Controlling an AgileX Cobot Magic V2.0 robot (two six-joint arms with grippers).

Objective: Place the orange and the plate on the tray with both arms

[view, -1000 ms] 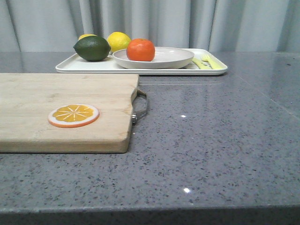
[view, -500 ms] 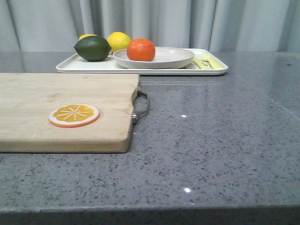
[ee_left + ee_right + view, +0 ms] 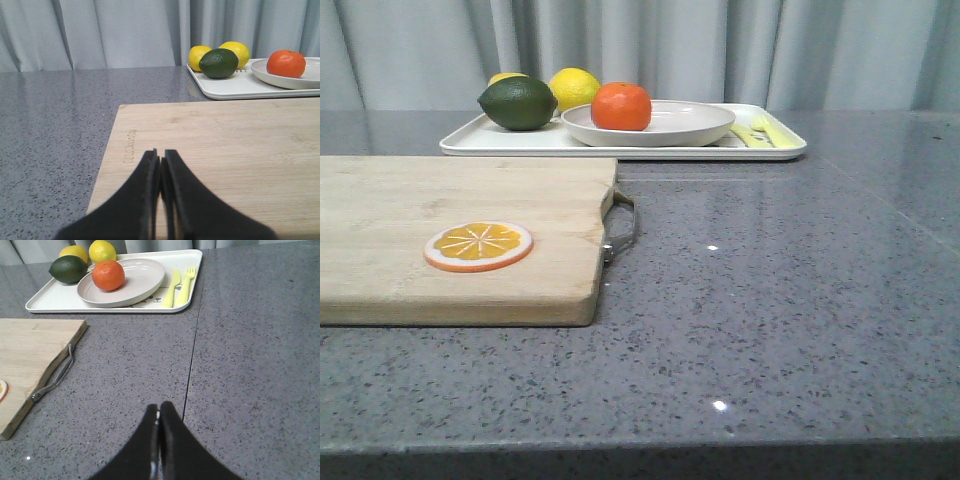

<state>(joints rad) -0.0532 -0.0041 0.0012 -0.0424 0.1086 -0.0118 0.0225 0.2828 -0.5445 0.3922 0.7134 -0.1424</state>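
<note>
- Front view: the orange (image 3: pixel 620 106) is shown resting on the plate (image 3: pixel 692 124), which is set on the tray (image 3: pixel 500 141) at the far side of the table (image 3: pixel 770 300). A lime (image 3: pixel 517 103) and lemon (image 3: pixel 574 88) are seen beside the plate. Neither hand is visible; the task is judged complete.
- Left wrist view: the left hand (image 3: pixel 161 172) is shown pressed shut and empty above the cutting board (image 3: pixel 225 140); the tray lies well ahead, toward the robot's right.
- Right wrist view: the right hand (image 3: pixel 159 422) is shown shut and empty over bare table; the tray lies well ahead, toward the robot's left, with yellow cutlery (image 3: pixel 179 286) beside the plate. Neither hand is clearly nearer.
</note>
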